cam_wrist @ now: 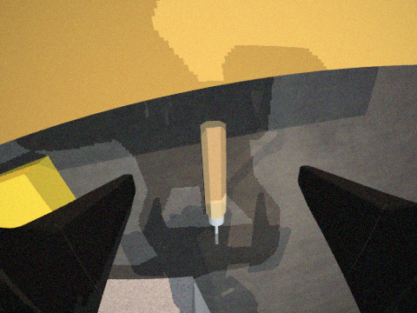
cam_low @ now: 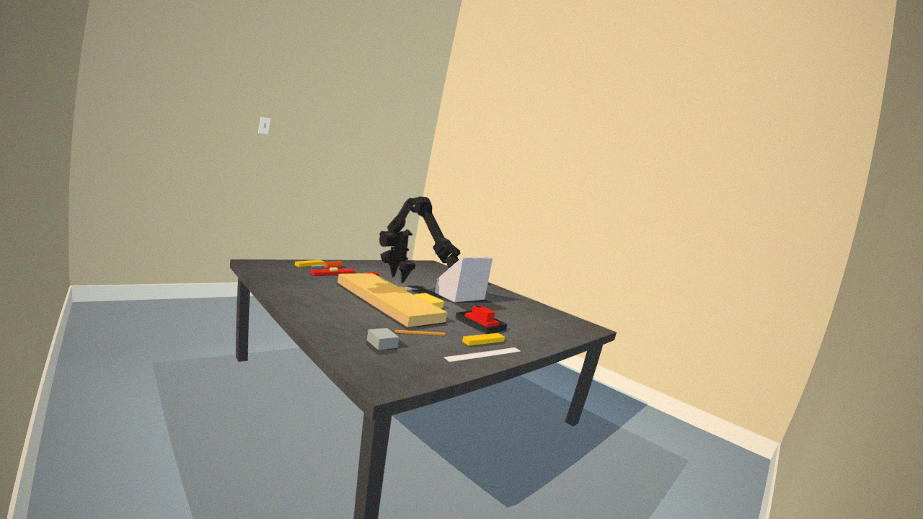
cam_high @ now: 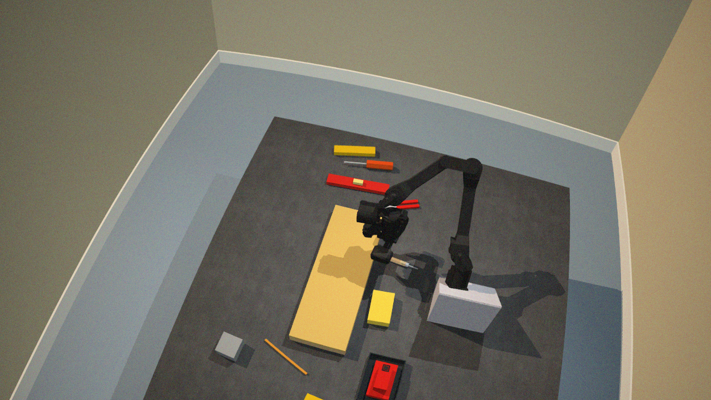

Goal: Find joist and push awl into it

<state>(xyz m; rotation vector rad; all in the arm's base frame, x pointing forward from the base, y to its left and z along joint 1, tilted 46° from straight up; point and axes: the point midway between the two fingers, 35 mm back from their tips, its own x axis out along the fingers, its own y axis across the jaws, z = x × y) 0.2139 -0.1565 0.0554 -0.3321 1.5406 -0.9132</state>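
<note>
gripper open above the awl, stud finder in the tray

you had the black parallel-jaw gripper (cam_high: 390, 241) (cam_low: 399, 278) (cam_wrist: 218, 179) spread almost to its full width, pointing down, with nothing in its grasp. in your wrist view, the awl with a pale wooden handle and thin metal tip (cam_high: 400, 261) (cam_low: 409, 288) (cam_wrist: 215, 165) lay below, framed by the gap between the fingers. its handle end was near the long, tan, rectangular floor panel (cam_high: 325, 293) (cam_low: 387, 298) (cam_wrist: 87, 56); its tip pointed away from it, toward the pale box-shaped arm stand (cam_high: 464, 310) (cam_low: 474, 280) (cam_wrist: 139, 296).

your red, stepped stud finder (cam_high: 384, 380) (cam_low: 482, 315) sat in the black, shallow rectangular tray (cam_high: 387, 356) (cam_low: 474, 324). a bright yellow rectangular block (cam_high: 381, 307) (cam_low: 428, 300) (cam_wrist: 26, 200) lay just beside the panel, between awl and tray.

past one end of the panel you had the long red bar-shaped level (cam_high: 343, 182) (cam_low: 332, 272) and the red-handled metal pliers (cam_high: 408, 205) (cam_low: 373, 273). near the other end were a small grey block (cam_high: 229, 346) (cam_low: 382, 339) and a thin orange stick (cam_high: 285, 356) (cam_low: 419, 333).
</note>
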